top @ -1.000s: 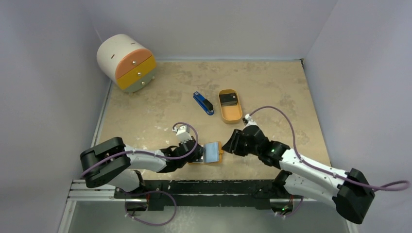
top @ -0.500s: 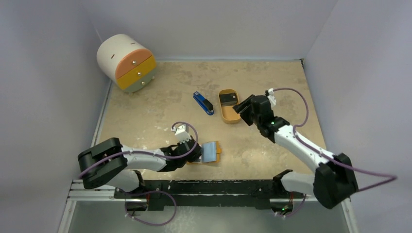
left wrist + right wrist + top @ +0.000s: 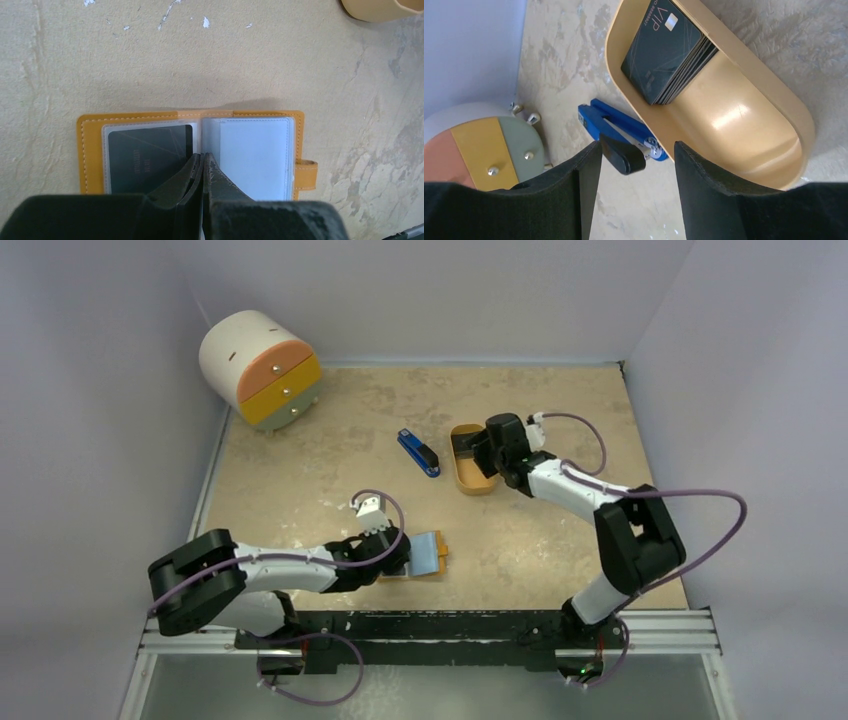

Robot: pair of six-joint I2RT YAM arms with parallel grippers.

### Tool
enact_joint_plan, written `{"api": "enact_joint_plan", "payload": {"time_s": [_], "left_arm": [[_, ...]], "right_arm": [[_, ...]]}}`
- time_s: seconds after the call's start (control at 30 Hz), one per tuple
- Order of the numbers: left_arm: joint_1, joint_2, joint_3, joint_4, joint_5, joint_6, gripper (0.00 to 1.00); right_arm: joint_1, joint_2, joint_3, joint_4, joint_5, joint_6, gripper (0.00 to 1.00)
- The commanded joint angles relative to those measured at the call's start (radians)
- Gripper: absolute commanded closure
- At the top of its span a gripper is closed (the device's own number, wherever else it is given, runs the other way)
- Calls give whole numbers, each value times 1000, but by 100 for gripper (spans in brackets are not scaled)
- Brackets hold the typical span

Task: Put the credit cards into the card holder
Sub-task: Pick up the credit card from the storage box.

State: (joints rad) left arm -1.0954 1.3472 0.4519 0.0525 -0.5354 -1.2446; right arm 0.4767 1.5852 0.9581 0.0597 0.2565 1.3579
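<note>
Now: "VIP" cards stacked in tray

Right pincer (image 3: 638, 150) gapes wide above the oval tray (image 3: 734, 115), where the stacked credit cards (image 3: 669, 50), upper centre, read "VIP". Left pincer (image 3: 202, 166), tips pressed together, sits at the fold of the open card holder (image 3: 90, 150), mid-frame on the desk (image 3: 150, 60).

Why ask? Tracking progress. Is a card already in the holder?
Yes, a dark card shows behind a clear sleeve of the open card holder.
</note>
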Motion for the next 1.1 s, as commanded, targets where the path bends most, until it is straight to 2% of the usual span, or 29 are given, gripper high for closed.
{"api": "enact_joint_plan", "payload": {"time_s": [0.0,0.63,1.07], "left_arm": [[-3,-50,25,-40,-33,42,100],[-3,-108,24,-50,-51,74,100],[-3,-108,15,-45,-52,68,100]], "right_arm": [[-4,51,70,21,42,62,42],[-57,250,173,21,33,86,41],[-64,291,160,68,-8,79,48]]}}
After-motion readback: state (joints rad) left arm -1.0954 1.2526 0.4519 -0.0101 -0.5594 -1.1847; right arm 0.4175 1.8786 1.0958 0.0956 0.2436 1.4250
